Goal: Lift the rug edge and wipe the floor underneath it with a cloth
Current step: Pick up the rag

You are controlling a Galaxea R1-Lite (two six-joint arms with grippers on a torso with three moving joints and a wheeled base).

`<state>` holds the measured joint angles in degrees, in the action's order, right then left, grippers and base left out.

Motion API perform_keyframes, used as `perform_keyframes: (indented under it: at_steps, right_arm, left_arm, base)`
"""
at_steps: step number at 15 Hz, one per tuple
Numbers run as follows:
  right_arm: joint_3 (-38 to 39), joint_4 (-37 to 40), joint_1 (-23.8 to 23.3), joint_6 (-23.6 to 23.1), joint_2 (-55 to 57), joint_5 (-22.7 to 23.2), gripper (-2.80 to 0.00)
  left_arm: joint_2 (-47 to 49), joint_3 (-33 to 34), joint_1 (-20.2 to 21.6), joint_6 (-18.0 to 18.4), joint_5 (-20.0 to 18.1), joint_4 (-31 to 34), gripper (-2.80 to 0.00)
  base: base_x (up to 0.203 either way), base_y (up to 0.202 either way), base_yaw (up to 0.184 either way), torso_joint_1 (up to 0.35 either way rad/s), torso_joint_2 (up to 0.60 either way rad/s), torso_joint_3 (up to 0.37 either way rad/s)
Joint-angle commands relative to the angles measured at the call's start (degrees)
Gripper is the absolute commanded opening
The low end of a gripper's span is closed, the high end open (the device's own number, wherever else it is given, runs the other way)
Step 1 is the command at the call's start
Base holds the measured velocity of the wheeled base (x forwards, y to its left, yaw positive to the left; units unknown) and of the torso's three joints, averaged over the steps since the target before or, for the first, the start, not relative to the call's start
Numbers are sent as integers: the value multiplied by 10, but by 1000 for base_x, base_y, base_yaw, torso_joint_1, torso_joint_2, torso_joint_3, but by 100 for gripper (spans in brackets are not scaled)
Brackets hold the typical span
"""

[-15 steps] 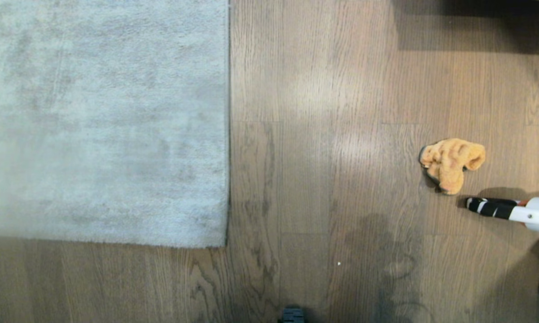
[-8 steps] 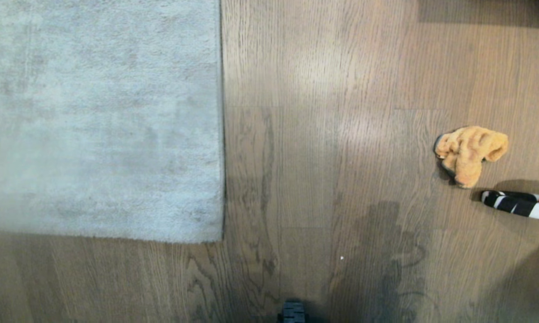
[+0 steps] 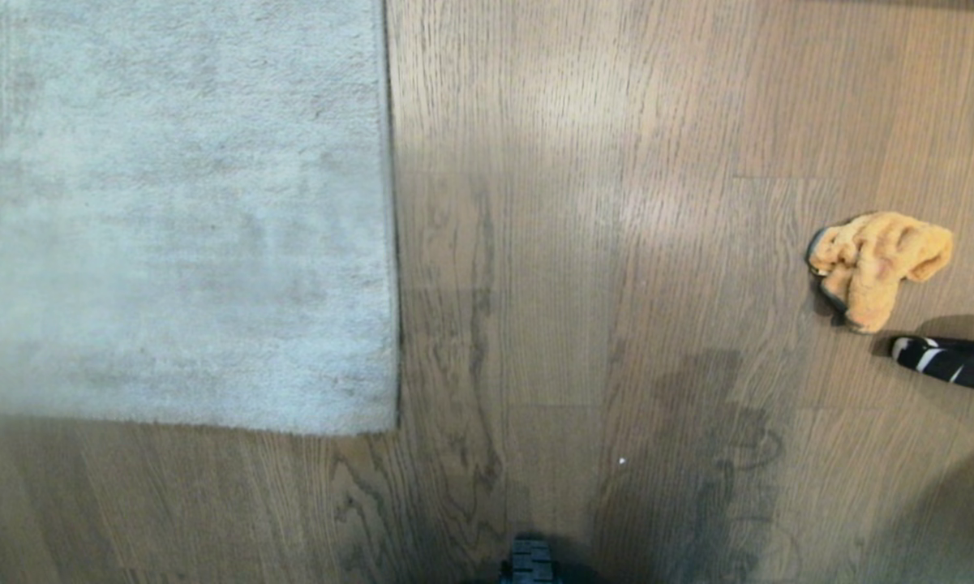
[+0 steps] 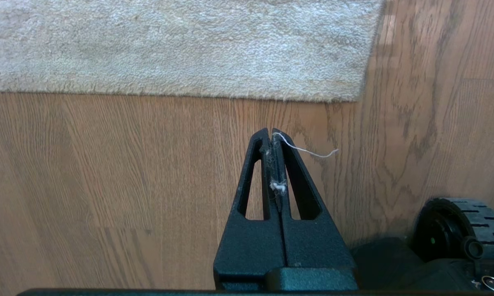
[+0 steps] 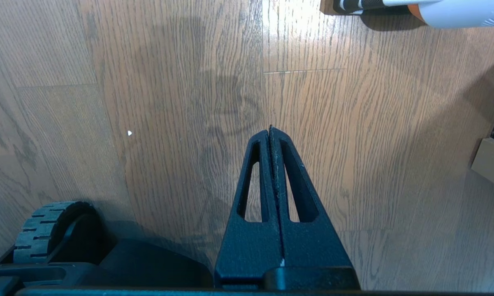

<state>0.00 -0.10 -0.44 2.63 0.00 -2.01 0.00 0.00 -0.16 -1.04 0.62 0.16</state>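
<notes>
Task not begun: rug edge point(image 3: 389, 243) flat on floor point(image 3: 576, 243), cloth point(image 3: 876, 264) lying far right. Left claw point(image 4: 271, 133), right claw point(image 5: 270, 130) both closed, empty. Next: reach cloth.

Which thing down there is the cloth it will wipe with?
Start at the big pale grey rug and look right across the brown wood floor. The cloth lies crumpled near the right edge: fuzzy and orange-yellow, unlike the black-and-white striped tool beside it.

text: none readable | labels: none | brands: none | numbers: none | signs: none
</notes>
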Motion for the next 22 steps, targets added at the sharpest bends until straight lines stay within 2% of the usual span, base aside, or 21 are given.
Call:
perform_keyframes:
  at_steps: [1, 22]
  right_arm:
    - [0, 0, 0, 0, 0, 0, -280]
    - [0, 1, 1, -3, 0, -1, -280]
  left_arm:
    - [0, 0, 1, 0, 0, 0, -280]
    - [0, 0, 0, 1, 0, 0, -280]
  base:
    - [0, 0, 0, 0, 0, 0]
    - [0, 0, 0, 0, 0, 0]
